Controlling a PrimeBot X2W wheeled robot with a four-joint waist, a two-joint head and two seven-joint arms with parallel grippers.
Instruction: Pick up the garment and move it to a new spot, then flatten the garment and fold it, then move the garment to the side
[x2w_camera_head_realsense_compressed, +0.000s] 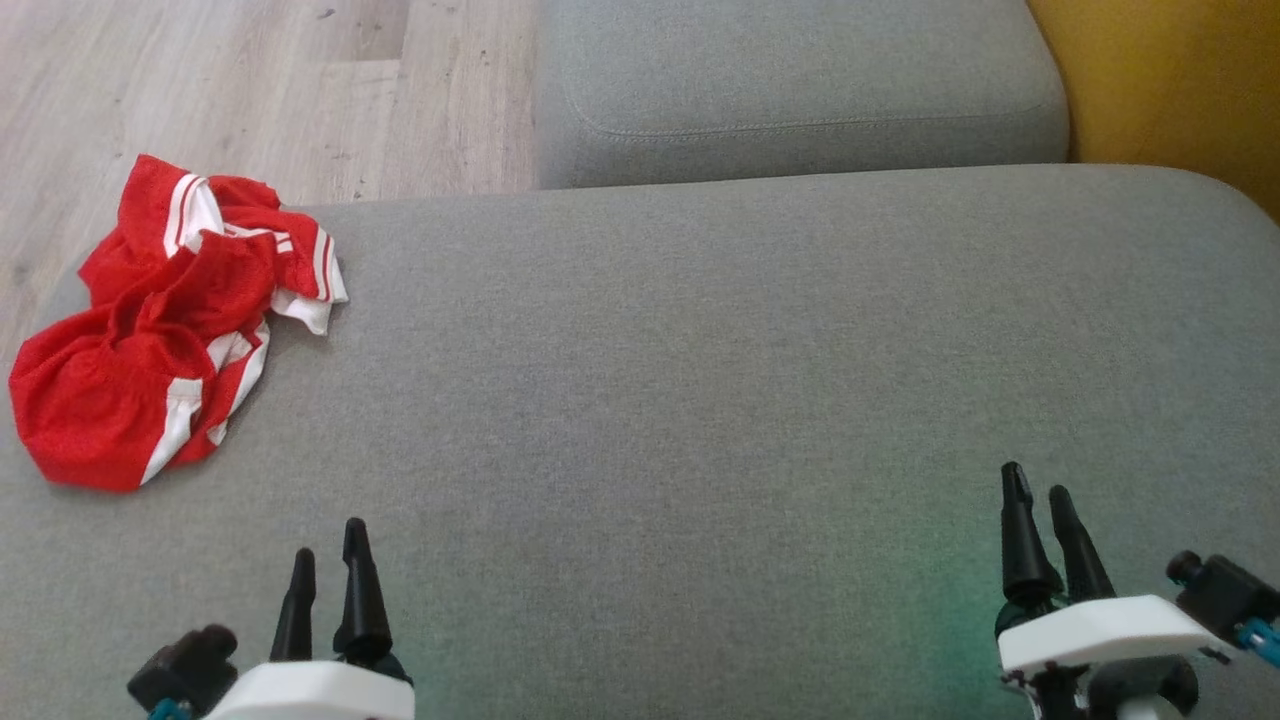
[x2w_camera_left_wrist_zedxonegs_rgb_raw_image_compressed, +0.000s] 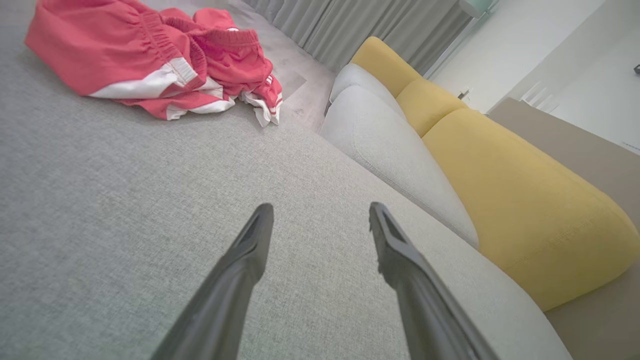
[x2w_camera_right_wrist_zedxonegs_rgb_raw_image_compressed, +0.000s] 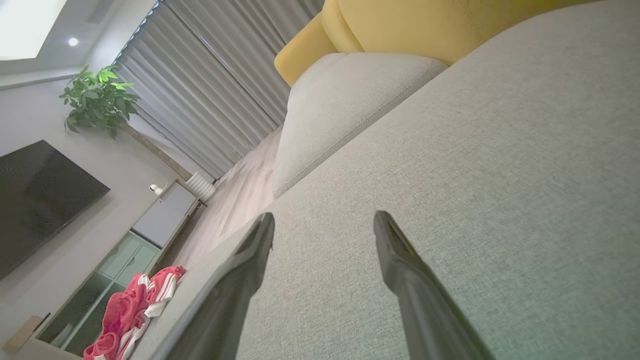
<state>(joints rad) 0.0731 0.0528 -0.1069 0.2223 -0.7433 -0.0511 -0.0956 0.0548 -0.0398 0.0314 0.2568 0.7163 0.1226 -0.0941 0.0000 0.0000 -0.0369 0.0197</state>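
Observation:
The garment (x2w_camera_head_realsense_compressed: 170, 330) is a pair of red shorts with white stripes, lying crumpled at the far left edge of the grey cushion (x2w_camera_head_realsense_compressed: 700, 380). It also shows as the red heap of the garment (x2w_camera_left_wrist_zedxonegs_rgb_raw_image_compressed: 150, 60) at the top left of the left wrist view and as the garment (x2w_camera_right_wrist_zedxonegs_rgb_raw_image_compressed: 132, 312) at the bottom left of the right wrist view. My left gripper (x2w_camera_head_realsense_compressed: 328, 565) hovers open near the front left, well short of the shorts, nothing between its fingers. My right gripper (x2w_camera_head_realsense_compressed: 1040, 500) stands open at the front right, far from the garment.
A second grey cushion (x2w_camera_head_realsense_compressed: 800, 90) lies beyond the seat, with a yellow backrest (x2w_camera_head_realsense_compressed: 1170, 80) at the far right. Wooden floor (x2w_camera_head_realsense_compressed: 250, 90) lies past the left edge. A wide stretch of grey seat lies between the grippers.

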